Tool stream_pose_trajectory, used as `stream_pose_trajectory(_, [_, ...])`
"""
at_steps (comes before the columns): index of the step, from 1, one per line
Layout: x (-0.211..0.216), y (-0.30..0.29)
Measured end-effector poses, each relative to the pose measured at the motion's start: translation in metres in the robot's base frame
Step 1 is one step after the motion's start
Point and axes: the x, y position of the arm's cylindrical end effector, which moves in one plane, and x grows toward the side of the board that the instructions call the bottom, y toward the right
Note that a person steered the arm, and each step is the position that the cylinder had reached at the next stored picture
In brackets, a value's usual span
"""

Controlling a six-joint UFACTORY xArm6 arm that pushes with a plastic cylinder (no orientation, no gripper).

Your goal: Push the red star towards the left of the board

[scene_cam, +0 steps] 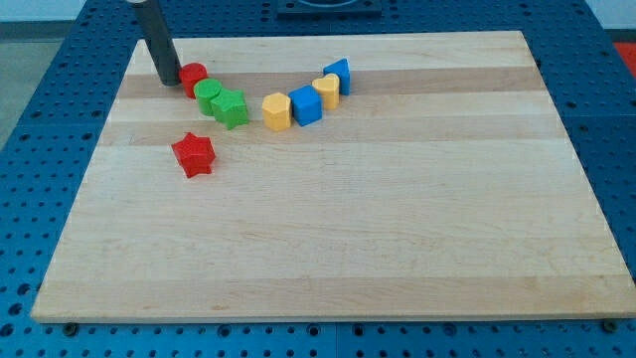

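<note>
**Rod tip parked on the wrong side of the red star**

At the upper left of the frame, my tip (pixel 170 82) is seen resting on the board (pixel 397 229), just beside the left edge of a small red round block (pixel 193 76); whether the two are touching cannot be told. No jaws are carried by this arm, so nothing can be said of them being apart or together: only a straight dark rod is present.

The red star (pixel 194 154) is found a little lower, in the left part of the frame, apart from every other block and near the board's left edge. The main risk is judged to lie in the approach: the star must be reached from its right side, while the tip stands above and to its left. If a straight path downward is taken, the star is likely to be struck from above and driven toward the view's bottom, or spun, rather than sent left. If the red round block is dragged along, the cluster may be disturbed.

Further right, a green round block (pixel 208 93) and a green star-like block (pixel 232 108) are set touching; these stand closest to the route around the star. Beyond them an arc is formed by a yellow block (pixel 277 111), a blue block (pixel 307 104), a yellow heart-like block (pixel 327 89) and another blue block (pixel 339 75), well clear of the work.
</note>
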Motion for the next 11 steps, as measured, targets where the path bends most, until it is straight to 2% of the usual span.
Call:
stream_pose_trajectory(1, [0.0, 0.0])
stream_pose_trajectory(2, [0.033, -0.02])
stream_pose_trajectory(4, [0.169, -0.036])
stream_pose_trajectory(5, [0.216, -0.024])
stream_pose_trajectory(6, [0.23, 0.025])
stream_pose_trajectory(7, [0.2, 0.072])
stream_pose_trajectory(8, [0.16, 0.087])
stream_pose_trajectory(9, [0.136, 0.062])
stream_pose_trajectory(10, [0.134, 0.05])
stream_pose_trajectory(11, [0.149, 0.072])
